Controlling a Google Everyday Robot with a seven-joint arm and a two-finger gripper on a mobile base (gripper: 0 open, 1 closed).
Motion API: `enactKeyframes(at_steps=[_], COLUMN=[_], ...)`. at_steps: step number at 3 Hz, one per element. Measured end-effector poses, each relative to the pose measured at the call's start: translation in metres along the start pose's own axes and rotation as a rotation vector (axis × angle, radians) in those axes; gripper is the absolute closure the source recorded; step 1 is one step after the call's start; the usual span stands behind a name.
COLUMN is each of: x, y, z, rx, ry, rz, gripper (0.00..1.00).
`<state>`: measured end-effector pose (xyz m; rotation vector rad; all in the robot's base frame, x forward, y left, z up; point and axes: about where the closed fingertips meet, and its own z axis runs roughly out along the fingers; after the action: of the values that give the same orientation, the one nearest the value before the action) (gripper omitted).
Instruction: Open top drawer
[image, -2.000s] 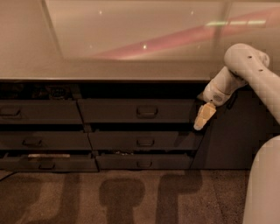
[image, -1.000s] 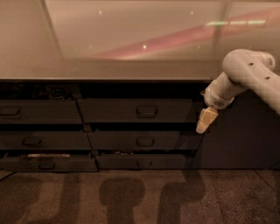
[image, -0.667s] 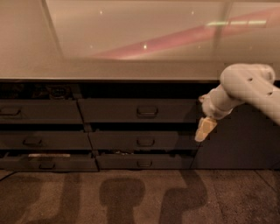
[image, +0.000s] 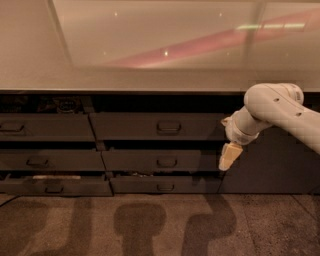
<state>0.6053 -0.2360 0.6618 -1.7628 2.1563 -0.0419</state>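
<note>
The top drawer (image: 150, 126) is the wide dark grey front right under the countertop, in the right-hand column. Its small loop handle (image: 169, 127) sits at the middle of the front. A dark gap shows between the front and the counter edge. My gripper (image: 229, 157) hangs cream-coloured and pointing down at the right end of the drawer column, level with the middle drawer. It is lower than the handle and well to its right, touching nothing I can see. The white arm (image: 272, 107) reaches in from the right edge.
A pale glossy countertop (image: 150, 50) overhangs the drawers. Below the top drawer are a middle drawer (image: 160, 161) and a bottom drawer (image: 162, 185). A second column of three drawers (image: 45, 127) stands to the left. A plain dark panel (image: 270, 165) is behind the arm. Brown carpet (image: 150, 225) lies in front.
The gripper has moved a short way, mostly on the level, drifting slightly left. The arm's elbow has moved with it. The drawers have not moved.
</note>
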Motion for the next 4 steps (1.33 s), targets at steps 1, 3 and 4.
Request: enactKeyframes(at_steps=[1, 3, 4], x=[0.002, -0.004, -0.004], y=[-0.008, -0.03, -0.031], z=[-0.004, -0.014, -0.012], rx=[-0.005, 0.007, -0.044], ry=[0.006, 0.048, -0.027], rz=[0.043, 0.069, 0.056], gripper=[0.0, 0.0, 0.0])
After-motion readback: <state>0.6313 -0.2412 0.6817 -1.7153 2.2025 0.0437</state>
